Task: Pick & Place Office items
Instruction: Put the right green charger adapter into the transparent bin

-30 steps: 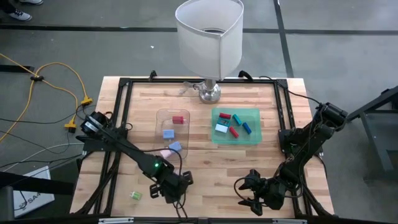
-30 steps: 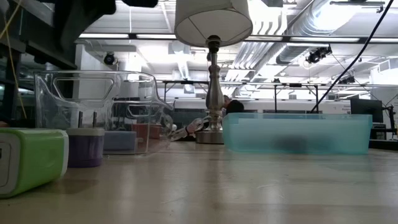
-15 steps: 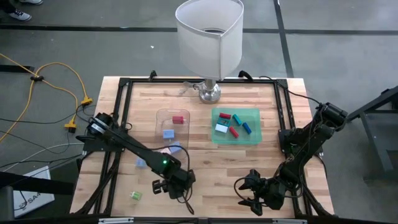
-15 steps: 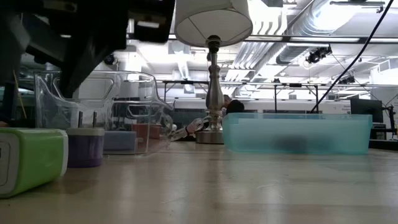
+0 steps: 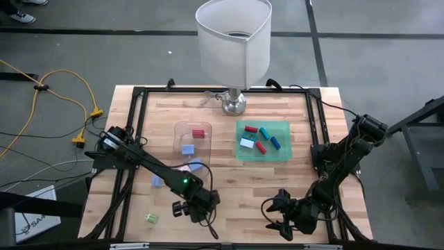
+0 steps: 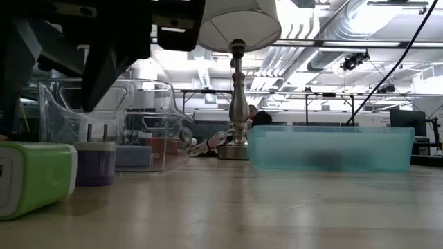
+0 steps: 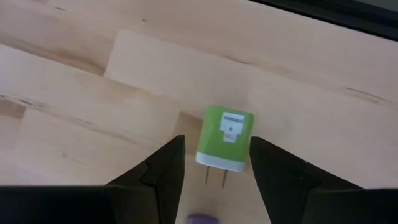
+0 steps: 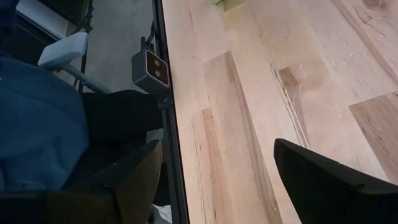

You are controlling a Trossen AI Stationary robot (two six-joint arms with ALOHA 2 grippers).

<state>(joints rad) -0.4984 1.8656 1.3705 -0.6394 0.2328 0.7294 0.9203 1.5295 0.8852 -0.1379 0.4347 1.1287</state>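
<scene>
A green plug-in charger [image 7: 225, 140] lies flat on the wood near the table's front left corner [image 5: 151, 218], its two prongs toward my left gripper. My left gripper [image 7: 217, 142] hangs open a little above it [image 5: 178, 208]. One finger shows on each side of the charger in the left wrist view, clear of it. A purple piece [image 5: 157, 181] stands next to the charger [image 6: 95, 164]. Red, pale blue and pink pieces lie in the clear tray [image 5: 177, 135], and several more in the green tray [image 5: 286, 156]. My right gripper [image 5: 277, 217] waits open at the front right, holding nothing.
A table lamp [image 5: 234, 38] stands at the far middle edge, behind the two trays. A black frame rail [image 5: 135, 125] runs around the table top. Bare wood lies between the two grippers along the front edge. A camera on the rail [image 8: 155, 68] shows beside my right gripper.
My left gripper has come down toward the green charger; in the low view it has dropped into the picture from above. Its arm has swung a little toward the table's right, uncovering the purple piece. No item has moved.
</scene>
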